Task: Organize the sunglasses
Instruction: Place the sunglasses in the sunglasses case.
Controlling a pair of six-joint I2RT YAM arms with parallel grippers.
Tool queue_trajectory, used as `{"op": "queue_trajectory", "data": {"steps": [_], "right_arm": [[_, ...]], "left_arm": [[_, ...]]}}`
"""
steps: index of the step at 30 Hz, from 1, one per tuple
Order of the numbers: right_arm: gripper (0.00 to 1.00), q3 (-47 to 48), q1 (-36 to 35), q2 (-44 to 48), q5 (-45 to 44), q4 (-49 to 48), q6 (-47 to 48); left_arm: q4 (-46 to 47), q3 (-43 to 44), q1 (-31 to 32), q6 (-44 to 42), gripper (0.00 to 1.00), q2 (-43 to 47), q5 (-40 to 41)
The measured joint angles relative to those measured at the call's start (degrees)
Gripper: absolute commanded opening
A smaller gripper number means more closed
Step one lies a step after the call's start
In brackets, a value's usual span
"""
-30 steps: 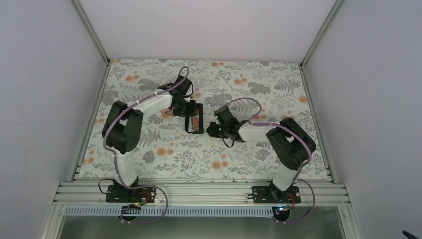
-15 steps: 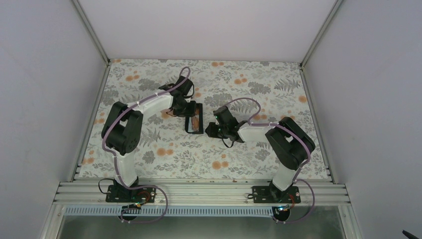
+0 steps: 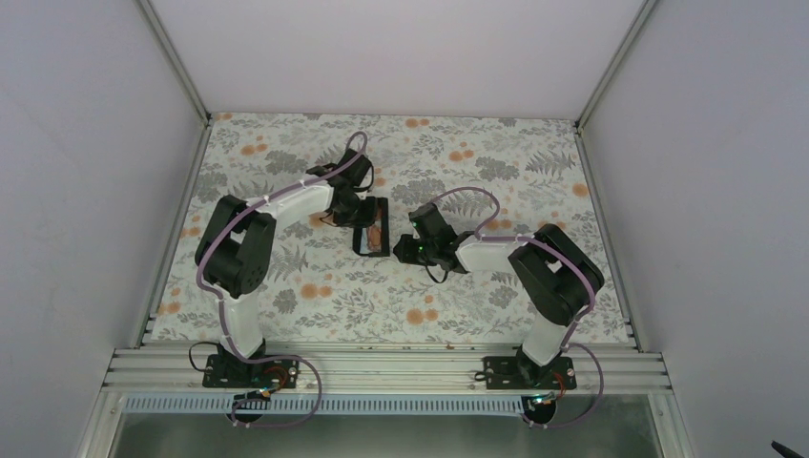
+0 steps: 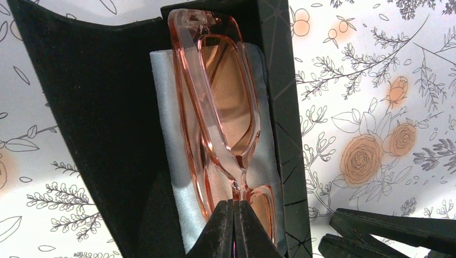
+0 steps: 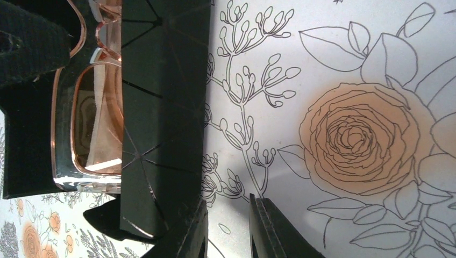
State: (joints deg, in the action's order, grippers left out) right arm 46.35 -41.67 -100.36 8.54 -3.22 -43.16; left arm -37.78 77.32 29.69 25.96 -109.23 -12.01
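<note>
Left of centre in the top view, I have the left gripper at the open black case. In its wrist view the fingertips are pressed together at the nose bridge of the pale pink sunglasses. These lie inside the case on a light-blue cloth. Right of the case, the right gripper stands parted by a narrow gap. It grips nothing, and one finger is just beside the case edge.
</note>
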Motion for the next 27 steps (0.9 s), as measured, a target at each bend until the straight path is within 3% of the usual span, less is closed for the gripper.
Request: {"op": "queue_trajectory", "data": {"steps": [27], "right_arm": [[0.23,1.18,-0.37,-0.26,0.00,1.75,-0.02]], "left_arm": [[0.13,-1.79,1.66,-1.09,0.02,-0.55,0.50]]}}
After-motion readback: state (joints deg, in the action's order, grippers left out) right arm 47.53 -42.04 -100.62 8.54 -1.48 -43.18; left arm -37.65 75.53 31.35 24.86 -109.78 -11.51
